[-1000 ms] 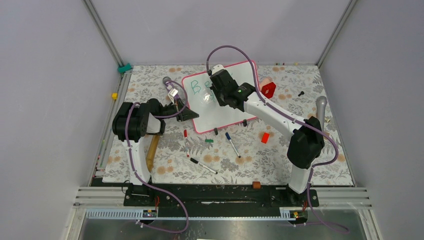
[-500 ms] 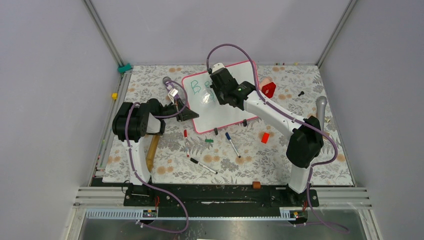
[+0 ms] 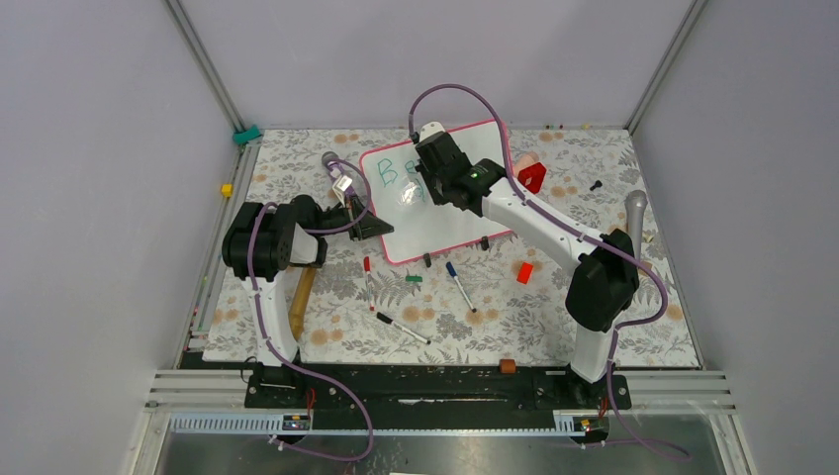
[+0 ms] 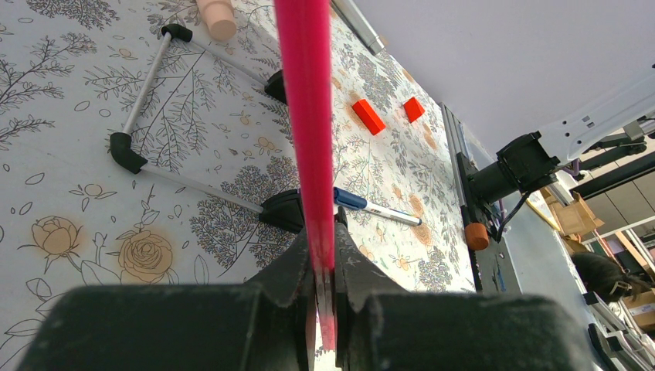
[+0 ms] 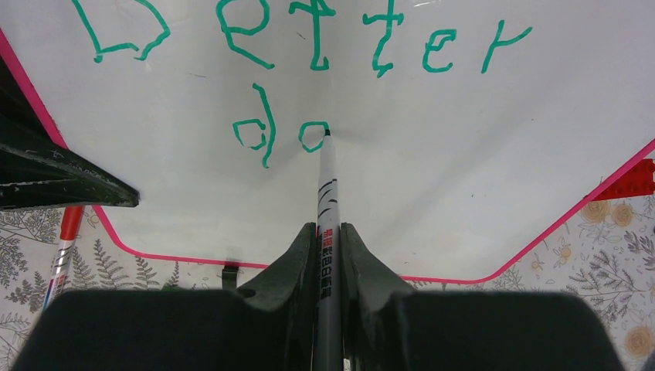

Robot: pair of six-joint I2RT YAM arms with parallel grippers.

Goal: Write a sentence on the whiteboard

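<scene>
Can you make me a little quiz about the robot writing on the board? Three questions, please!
1. True or false: the left gripper is pinching the pink frame of the whiteboard.
2. Which green word is already finished on the board? A) Hello B) Better C) Sunny
3. Fill in the gap: the right gripper holds a ____, and its tip touches the board.

Key: 1 true. 2 B. 3 marker.
</scene>
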